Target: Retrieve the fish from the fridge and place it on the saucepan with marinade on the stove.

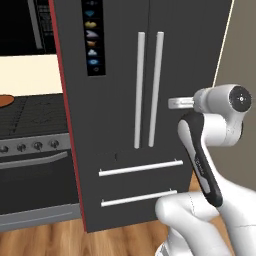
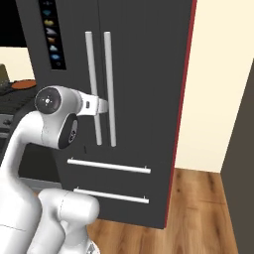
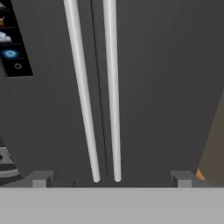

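Your end effector (image 3: 112,177) stands spread as wide as it goes and holds nothing; in the hand view one fingertip (image 3: 41,178) rises at the lower left and the other at the lower right, with the lower ends of both door handles between them and open space around each. The fridge (image 1: 190,60) is straight ahead of you, both of its dark grey doors shut, so you cannot see inside it. Its two long white door handles (image 1: 148,90) run upright side by side along the middle seam, and the end effector points at them from just in front without touching either, as the right base view shows beside the left bar (image 2: 93,88). Below the doors, two drawers carry white horizontal bars (image 1: 140,168). A dark panel of small icons (image 1: 92,37) sits on the left door, near its top. To the left of the fridge you have the stove (image 1: 35,145) with its row of knobs, and at the far left edge a sliver of the saucepan with marinade (image 1: 5,100) rests on the grates.
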